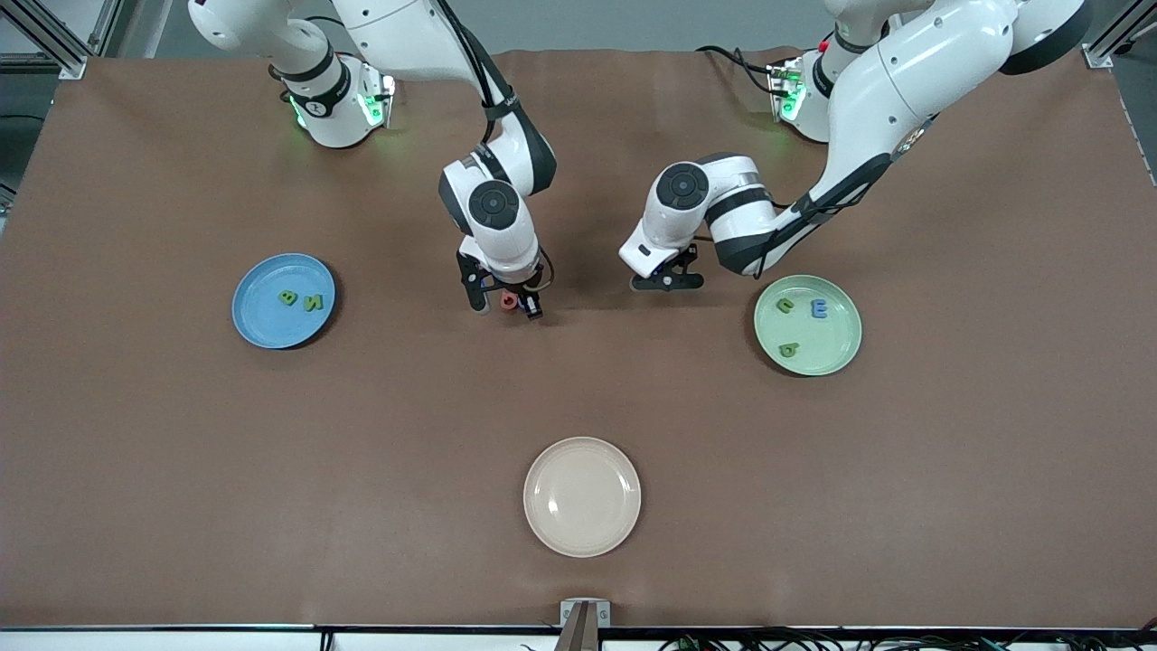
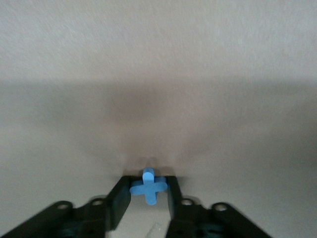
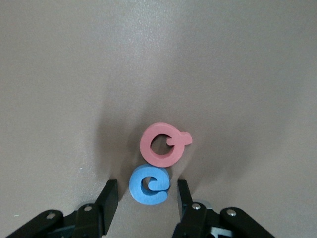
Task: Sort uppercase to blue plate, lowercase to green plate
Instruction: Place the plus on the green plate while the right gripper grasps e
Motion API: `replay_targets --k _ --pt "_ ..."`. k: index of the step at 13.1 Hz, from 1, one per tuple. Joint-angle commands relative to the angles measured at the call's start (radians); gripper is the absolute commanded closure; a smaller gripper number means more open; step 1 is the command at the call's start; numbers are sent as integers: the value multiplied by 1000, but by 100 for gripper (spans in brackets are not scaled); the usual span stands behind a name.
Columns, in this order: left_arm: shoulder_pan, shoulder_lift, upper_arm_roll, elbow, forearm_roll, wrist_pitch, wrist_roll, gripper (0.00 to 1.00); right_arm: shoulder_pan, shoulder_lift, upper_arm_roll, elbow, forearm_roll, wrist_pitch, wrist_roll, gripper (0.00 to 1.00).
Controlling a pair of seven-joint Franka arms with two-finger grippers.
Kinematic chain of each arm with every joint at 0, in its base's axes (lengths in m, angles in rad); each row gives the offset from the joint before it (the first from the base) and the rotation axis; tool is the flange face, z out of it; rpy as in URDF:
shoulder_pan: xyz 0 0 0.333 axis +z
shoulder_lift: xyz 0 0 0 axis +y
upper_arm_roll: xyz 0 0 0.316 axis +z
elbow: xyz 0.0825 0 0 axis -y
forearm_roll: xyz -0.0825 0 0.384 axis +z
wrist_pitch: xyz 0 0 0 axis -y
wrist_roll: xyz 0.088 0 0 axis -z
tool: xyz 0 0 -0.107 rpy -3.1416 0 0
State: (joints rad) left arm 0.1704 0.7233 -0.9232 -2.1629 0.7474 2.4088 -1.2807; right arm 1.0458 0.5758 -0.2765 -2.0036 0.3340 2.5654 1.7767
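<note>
Nearest the front camera, a cream plate (image 1: 581,496) is seen on the brown table cover (image 1: 181,470), well apart from everything else.

Farther from the camera, two dishes are set toward the two ends of the table. The blue plate (image 1: 262,316) lies toward the right arm's end, and on it a green B (image 1: 288,297) and a green N (image 1: 313,303) rest just beside each other. The pale green plate (image 1: 836,344) lies toward the left arm's end and carries three pieces: a green b/p-shaped letter (image 1: 790,349) nearest the camera, with a small green n/c-shaped letter (image 1: 785,306) and a blue E-like letter (image 1: 819,308) side by side farther back.

Between the plates, the right gripper (image 1: 506,306) is lowered to the table. In the right wrist view its fingers (image 3: 108,199) are spread, and a blue ring-shaped letter (image 3: 149,185) lies between them, apart from both. A red-pink ring-shaped letter with a small tail (image 3: 163,144) touches it, just past the fingertips.

The left gripper (image 1: 667,282) is lowered near the green plate, on its side toward the table's middle. Its fingers are closing on a blue cross-shaped t (image 2: 148,187), which is between them.

No brand name or label can be read.
</note>
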Motion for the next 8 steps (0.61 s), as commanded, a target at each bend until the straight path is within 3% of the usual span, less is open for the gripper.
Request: replay_targets --k 1,5,8 --pt "84 -61 -47 -9 -2 -36 50 90 16 12 -12 2 -10 -8 -3 44" --pt "389 -58 -255 -14 -3 -196 232 91 16 13 -13 -1 -47 -13 -3 42" --pt "549 -59 -299 -15 -3 -227 371 91 14 13 -15 -1 -90 -36 -3 43"
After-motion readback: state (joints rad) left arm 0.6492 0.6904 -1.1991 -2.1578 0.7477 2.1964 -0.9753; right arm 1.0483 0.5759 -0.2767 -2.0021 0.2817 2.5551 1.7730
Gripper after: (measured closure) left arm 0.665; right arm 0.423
